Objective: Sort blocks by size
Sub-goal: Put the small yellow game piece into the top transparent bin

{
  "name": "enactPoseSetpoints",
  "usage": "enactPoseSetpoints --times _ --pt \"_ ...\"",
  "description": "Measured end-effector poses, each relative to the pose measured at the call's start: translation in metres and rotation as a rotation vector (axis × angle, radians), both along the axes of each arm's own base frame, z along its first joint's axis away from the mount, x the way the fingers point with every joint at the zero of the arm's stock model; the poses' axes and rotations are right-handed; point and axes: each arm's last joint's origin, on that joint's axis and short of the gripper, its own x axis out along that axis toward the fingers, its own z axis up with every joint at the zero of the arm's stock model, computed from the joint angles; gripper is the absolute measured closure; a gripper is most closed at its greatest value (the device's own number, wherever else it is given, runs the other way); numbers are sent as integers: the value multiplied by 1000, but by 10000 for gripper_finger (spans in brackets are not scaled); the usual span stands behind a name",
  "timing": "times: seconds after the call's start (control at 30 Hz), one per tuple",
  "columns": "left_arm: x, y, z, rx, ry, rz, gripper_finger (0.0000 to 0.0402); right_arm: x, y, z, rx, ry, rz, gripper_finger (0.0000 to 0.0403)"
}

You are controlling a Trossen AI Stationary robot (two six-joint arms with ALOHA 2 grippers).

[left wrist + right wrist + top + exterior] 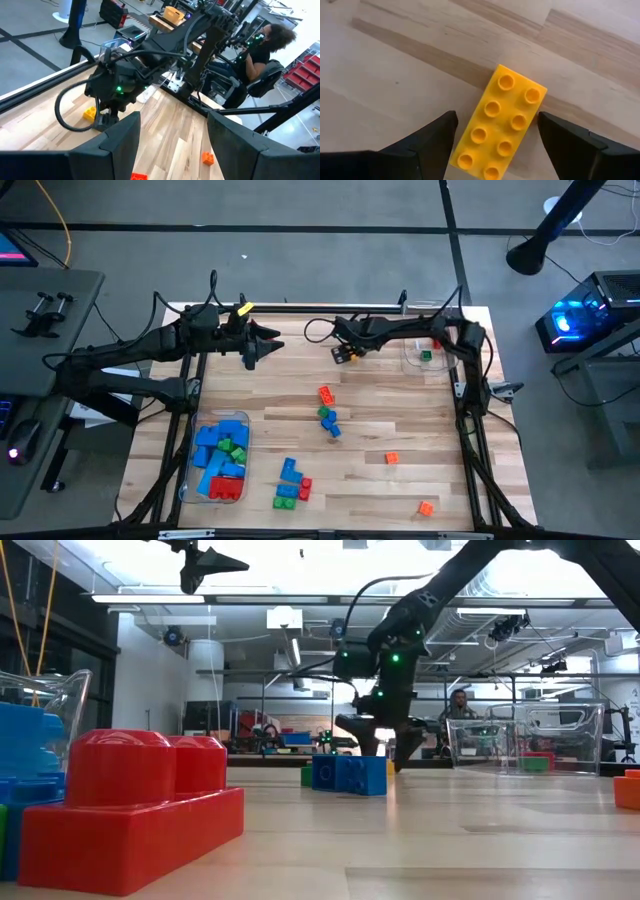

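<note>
as it lay flat on the bench (395,60), yellow block (500,122): light, rigid, slick; grip long sides. right end effector (495,145) open astride it; left end effector (172,145) open, idle.

Overhead and level table-height views share the table (400,480); wrist views sit closer.

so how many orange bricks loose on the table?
2 in the high view: one small orange brick right of centre, another toward the right of the bottom edge. More may be hidden under the arms.
</note>
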Motion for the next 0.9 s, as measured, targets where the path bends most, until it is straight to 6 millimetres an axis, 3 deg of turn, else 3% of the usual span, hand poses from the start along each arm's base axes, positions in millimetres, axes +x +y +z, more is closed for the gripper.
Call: enactPoseSetpoints --times 0.17,0.37,0.47,0.53,0.63,0.77,0.9 --pt "1 0 -1 13 7 -4 186 -3 -5 0 31 -20 -36 149" --pt "2 0 -1 5 10 -2 186 -2 -6 -1 46 -31 -55 267" --pt "2 0 -1 5 10 -2 186 -6 -4 6 31 -7 6 267" --pt "2 0 -1 5 9 -2 186 -14 -4 22 8 16 33 267" --pt "2 0 -1 13 11 -4 186 -34 -7 64 -96 38 33 267" --pt "2 0 -1 14 11 -4 186 -78 -16 108 -212 145 -63 267" --pt "2 0 -1 15 10 -5 186 -125 -33 134 -202 198 -190 267"
